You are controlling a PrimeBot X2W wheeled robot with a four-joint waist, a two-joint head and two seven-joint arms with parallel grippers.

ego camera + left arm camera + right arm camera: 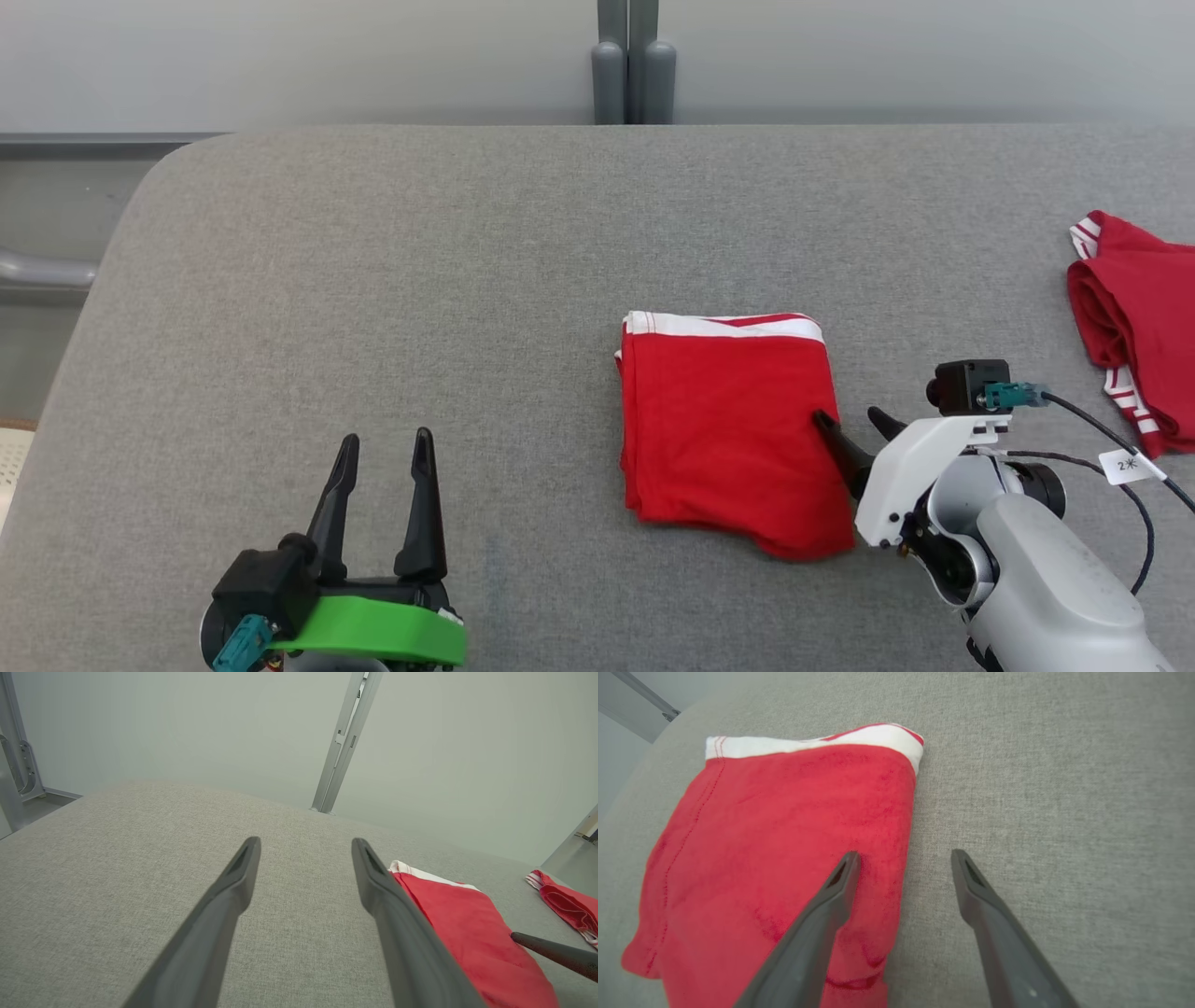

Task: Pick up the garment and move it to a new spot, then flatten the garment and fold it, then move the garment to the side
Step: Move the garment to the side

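Observation:
A red garment (pixel 728 429) with a white band along its far edge lies folded into a rough square on the grey table (pixel 373 280). It also appears as the red garment (pixel 784 849) and the red garment (pixel 467 924). My right gripper (pixel 850 420) stands open astride the fold's right edge, one finger over the red cloth and the other over bare table, as my right gripper (pixel 903 856) shows. Nothing is held. My left gripper (pixel 387 443) rests open at the lower left, well clear of the cloth; my left gripper (pixel 306 844) has bare table ahead.
A second red garment (pixel 1134 327) with white striped trim lies crumpled at the table's right edge, also seen as the second garment (pixel 565 905). A grey post (pixel 633 65) stands behind the far edge. The table's rounded left corner is at the upper left.

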